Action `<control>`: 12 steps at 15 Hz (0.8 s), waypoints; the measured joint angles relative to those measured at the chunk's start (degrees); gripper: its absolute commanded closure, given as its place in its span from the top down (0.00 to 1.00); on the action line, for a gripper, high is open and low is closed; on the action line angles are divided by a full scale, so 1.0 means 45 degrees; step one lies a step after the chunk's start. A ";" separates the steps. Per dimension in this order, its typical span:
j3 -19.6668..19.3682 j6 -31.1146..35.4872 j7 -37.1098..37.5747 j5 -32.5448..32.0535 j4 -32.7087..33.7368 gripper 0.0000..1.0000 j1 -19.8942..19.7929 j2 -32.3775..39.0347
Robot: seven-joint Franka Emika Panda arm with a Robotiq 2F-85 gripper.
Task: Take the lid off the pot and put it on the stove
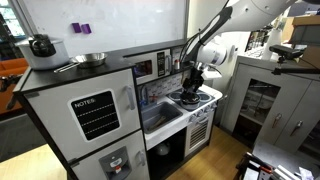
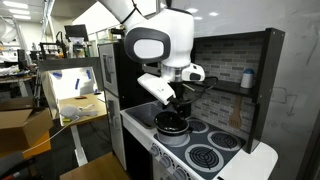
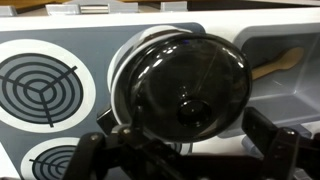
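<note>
The small silvery pot (image 3: 117, 75) stands on a burner of the white toy stove (image 3: 88, 52), with its round shiny lid (image 3: 170, 65) on it. The lid's dark knob (image 3: 193, 110) shows in the wrist view. My gripper (image 3: 185, 130) is open just above the lid, one finger on each side of the knob and neither touching it. In both exterior views the gripper (image 1: 193, 84) (image 2: 172, 106) hangs right over the pot (image 2: 172, 124) on the stove (image 1: 203, 99) (image 2: 235, 160).
A sink basin (image 3: 285, 45) with a wooden spoon (image 3: 272, 65) lies beside the stove. Other burners (image 3: 40, 90) are bare. A steel bowl with a handle (image 1: 88, 60) and a large pale grey pot (image 1: 41, 45) sit on the toy fridge top.
</note>
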 measured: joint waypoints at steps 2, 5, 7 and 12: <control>0.0027 0.0018 0.0000 0.0000 0.0101 0.96 0.0000 0.0130; 0.0082 0.0036 0.0001 0.0000 0.0182 0.68 -0.0004 0.0233; 0.0111 0.0044 0.0002 0.0000 0.0200 0.54 -0.0005 0.0233; 0.0119 0.0053 0.0011 -0.0003 0.0328 0.19 -0.0013 0.0231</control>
